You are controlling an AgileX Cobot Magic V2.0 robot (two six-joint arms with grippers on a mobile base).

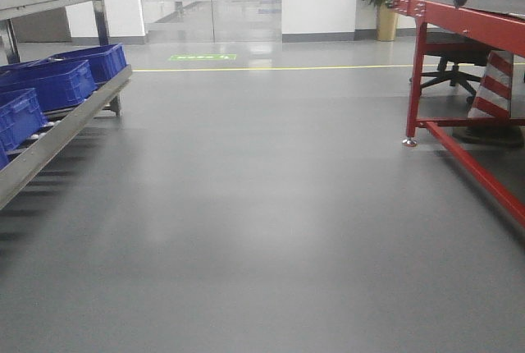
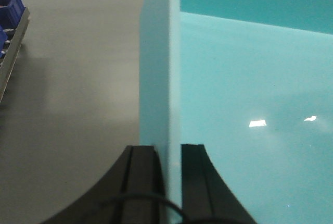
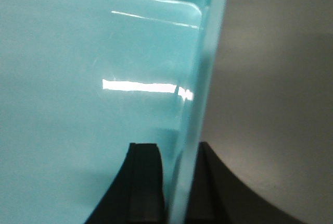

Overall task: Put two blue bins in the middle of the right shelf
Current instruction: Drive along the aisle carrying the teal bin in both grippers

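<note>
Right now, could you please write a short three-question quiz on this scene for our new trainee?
1. Multiple choice: what is the left gripper shut on?
A) the wall of a turquoise bin
B) a shelf post
C) nothing

2. True or false: the right gripper is also shut on a turquoise bin wall, with one finger on each side of it.

3. Fill in: in the front view, the dark blue bins sit on a shelf at the ____ edge of the picture.

Key: 1 A; 2 true; 3 left.
</note>
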